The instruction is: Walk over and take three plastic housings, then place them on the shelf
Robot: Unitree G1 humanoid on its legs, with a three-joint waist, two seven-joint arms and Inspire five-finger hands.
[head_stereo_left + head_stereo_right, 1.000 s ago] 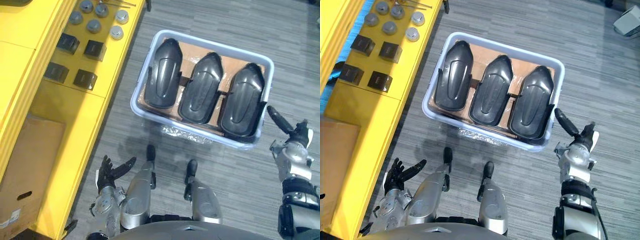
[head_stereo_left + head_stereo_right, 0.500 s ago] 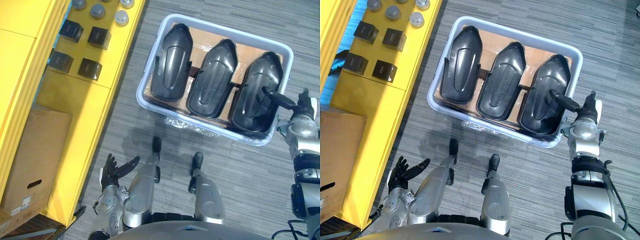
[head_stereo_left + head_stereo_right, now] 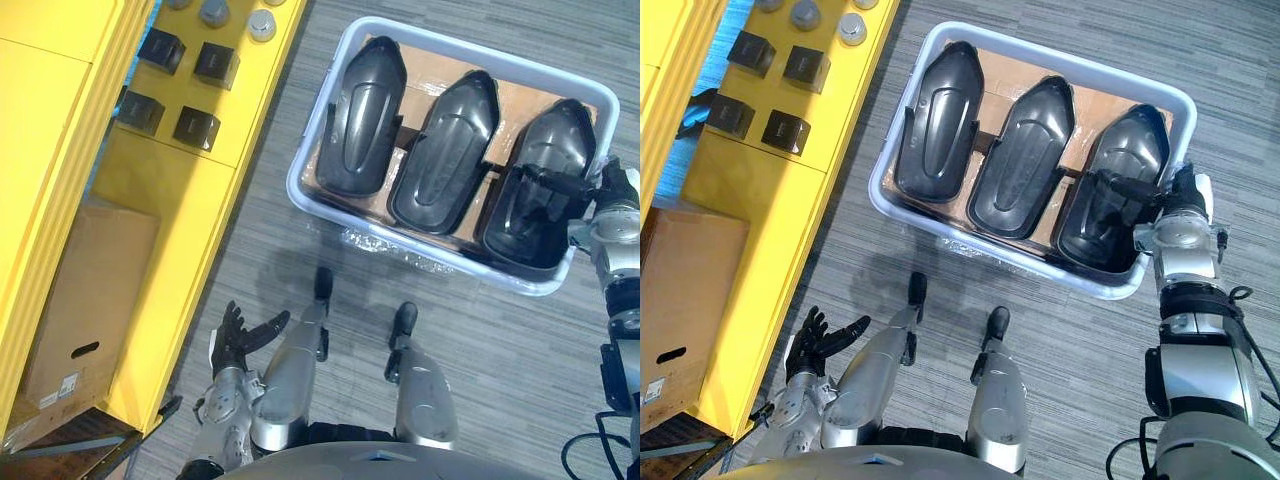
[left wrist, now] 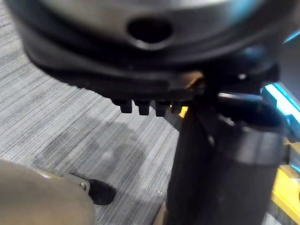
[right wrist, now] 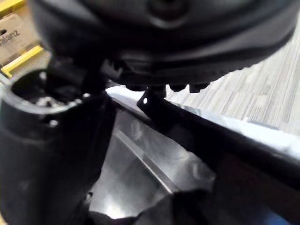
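1. 3 housings lie side by side in a bin (image 3: 470,262) on the floor (image 3: 500,370), in front of the robot and a little to its right.
2. Each housing's long axis runs from the bin's near wall to its far wall, leaning slightly to the right. The narrow rounded end points away from the robot and the wide end toward it. All 3 are parallel.
3. The left housing (image 3: 362,118), middle housing (image 3: 447,140) and right housing (image 3: 548,135) are glossy black and teardrop-shaped, with a raised panel down the middle. They rest on cardboard (image 3: 420,68) lining the bin.
4. The right hand (image 3: 1183,195) is at the bin's right end, with its fingers (image 3: 1118,185) reaching across the right housing's wide half. I cannot tell whether they grip it, being dark against dark.
5. The left hand (image 3: 235,340) hangs low at the robot's left side above the floor, released, with its fingers spread.
6. The yellow shelf (image 3: 70,120) runs along the left. It carries 4 black boxes (image 3: 195,128) and grey caps (image 3: 262,24).
7. A carton (image 3: 85,310) sits low in the shelf. It has a small white label (image 3: 55,392), and the print is too small to read.
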